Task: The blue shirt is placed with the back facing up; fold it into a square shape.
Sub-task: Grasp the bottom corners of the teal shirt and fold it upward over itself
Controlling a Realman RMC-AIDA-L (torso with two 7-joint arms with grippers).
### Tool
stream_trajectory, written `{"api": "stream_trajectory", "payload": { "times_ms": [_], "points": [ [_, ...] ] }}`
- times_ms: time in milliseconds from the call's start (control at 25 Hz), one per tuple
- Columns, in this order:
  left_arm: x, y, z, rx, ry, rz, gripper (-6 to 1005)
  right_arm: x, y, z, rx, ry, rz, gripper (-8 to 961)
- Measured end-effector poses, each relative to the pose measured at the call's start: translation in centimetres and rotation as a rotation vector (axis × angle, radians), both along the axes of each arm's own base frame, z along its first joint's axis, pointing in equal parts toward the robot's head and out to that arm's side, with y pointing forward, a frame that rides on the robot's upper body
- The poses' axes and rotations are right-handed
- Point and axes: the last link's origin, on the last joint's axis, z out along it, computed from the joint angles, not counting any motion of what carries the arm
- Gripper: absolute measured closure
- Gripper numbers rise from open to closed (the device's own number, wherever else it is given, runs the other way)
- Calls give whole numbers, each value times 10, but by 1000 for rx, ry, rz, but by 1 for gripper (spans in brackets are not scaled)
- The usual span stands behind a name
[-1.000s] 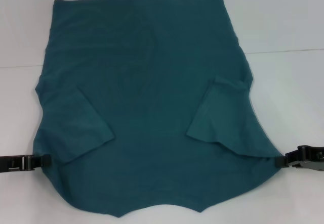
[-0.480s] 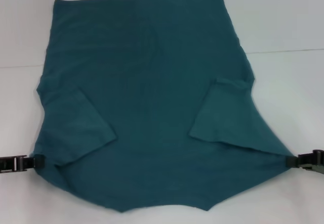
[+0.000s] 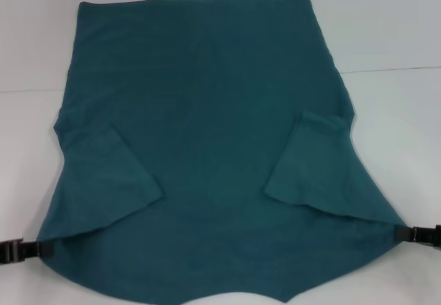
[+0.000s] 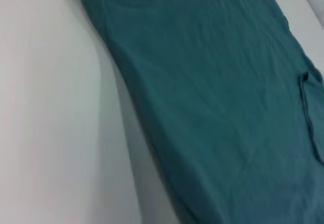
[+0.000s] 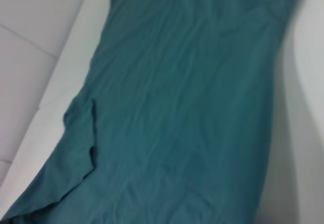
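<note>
The blue shirt (image 3: 207, 146) lies spread on the white table, plain side up, both short sleeves folded inward over the body. Its near edge bows loosely toward me between the two grippers. My left gripper (image 3: 38, 250) is shut on the shirt's near left corner at the left edge of the head view. At the right edge, my right gripper (image 3: 406, 234) is shut on the near right corner. The left wrist view shows the teal shirt (image 4: 217, 97) stretching away over the table, and so does the right wrist view of the shirt (image 5: 182, 107); neither shows fingers.
The white table (image 3: 393, 36) surrounds the shirt, with a seam line (image 3: 393, 69) running across it behind the sleeves. Bare tabletop lies to both sides of the fabric.
Both grippers have drawn the near corners toward me and outward. The shirt has slid nearer, its near edge now reaching the bottom of the head view.
</note>
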Motion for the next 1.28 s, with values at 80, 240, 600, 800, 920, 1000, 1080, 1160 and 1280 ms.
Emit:
{"api": "stream_trajectory", "payload": {
  "times_ms": [80, 240, 600, 800, 920, 1000, 1080, 1160, 1280],
  "points": [
    [-3, -8, 1, 4, -25, 3, 974, 0, -5, 1, 4, 10, 19, 922],
    [-5, -25, 3, 1, -82, -8, 974, 1, -19, 7, 16, 39, 47, 922],
    [-8, -56, -4, -42, -152, -19, 974, 13, -52, 15, 39, 59, 40, 922],
    [-11, -73, -1, -28, -198, -19, 974, 21, -72, 15, 63, 62, 25, 922],
    [-13, -81, 1, -19, -216, -21, 974, 24, -84, 17, 86, 68, 26, 922],
    [-14, -87, 3, -10, -226, -24, 974, 25, -91, 18, 101, 69, 28, 922],
    [-14, -89, 3, -11, -229, -25, 974, 27, -99, 19, 113, 72, 25, 922],
    [-15, -92, 3, -14, -235, -26, 975, 29, -106, 20, 121, 75, 20, 922],
    [-15, -96, 2, -17, -240, -24, 975, 32, -115, 21, 131, 73, 6, 922]
  ]
}}
